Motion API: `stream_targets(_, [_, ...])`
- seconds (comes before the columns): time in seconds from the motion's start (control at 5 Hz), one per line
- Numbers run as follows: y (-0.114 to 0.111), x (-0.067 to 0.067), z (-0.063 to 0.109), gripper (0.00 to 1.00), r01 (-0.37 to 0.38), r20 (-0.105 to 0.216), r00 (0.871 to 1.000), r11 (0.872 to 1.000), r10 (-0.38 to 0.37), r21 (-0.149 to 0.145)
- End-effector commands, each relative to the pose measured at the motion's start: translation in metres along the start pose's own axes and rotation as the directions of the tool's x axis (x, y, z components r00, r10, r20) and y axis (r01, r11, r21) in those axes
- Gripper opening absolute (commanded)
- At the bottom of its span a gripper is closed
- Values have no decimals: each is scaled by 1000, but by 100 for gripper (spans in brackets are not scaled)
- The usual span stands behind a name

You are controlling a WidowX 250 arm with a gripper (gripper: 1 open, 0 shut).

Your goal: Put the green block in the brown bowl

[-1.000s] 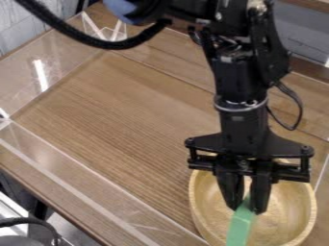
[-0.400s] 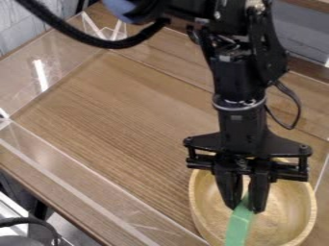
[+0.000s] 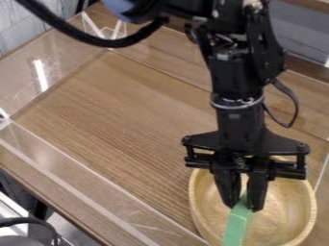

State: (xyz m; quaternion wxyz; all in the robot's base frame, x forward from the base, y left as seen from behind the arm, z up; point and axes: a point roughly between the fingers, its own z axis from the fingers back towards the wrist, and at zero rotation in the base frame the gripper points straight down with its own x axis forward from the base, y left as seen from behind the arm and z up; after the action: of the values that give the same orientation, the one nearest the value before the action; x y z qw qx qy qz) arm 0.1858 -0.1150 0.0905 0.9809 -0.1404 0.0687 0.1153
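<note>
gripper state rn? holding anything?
Gripper: shut on the green block, which hangs down over the brown bowl.

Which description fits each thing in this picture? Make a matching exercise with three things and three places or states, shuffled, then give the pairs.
Things:
1. green block
2. brown bowl
3. hand

Descriptions:
A. sits on the wooden table near the bottom right corner
B. shut, pointing down over the bowl
C. pinched at its top end, hanging down into the bowl

Pairs: 1-C, 2-A, 3-B
</note>
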Motion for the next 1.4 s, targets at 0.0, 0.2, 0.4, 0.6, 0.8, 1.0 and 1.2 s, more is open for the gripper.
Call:
stream_targets(0.0, [-8, 7, 14, 0, 14, 52, 999, 999, -12, -34])
stream_targets(0.2, [-8, 7, 14, 0, 13, 49, 999, 999, -11, -33])
stream_targets(0.4, [-8, 7, 13, 0, 13, 46, 999, 999, -11, -32])
stream_targets(0.6, [-8, 7, 13, 0, 13, 44, 999, 999, -11, -32])
stream_targets(0.8, [-8, 7, 13, 0, 12, 41, 999, 999, -11, -31])
stream_targets(1.0, [-8, 7, 12, 0, 12, 38, 999, 999, -11, -30])
stream_targets(1.2, [-8, 7, 12, 0, 12, 35, 999, 999, -11, -29])
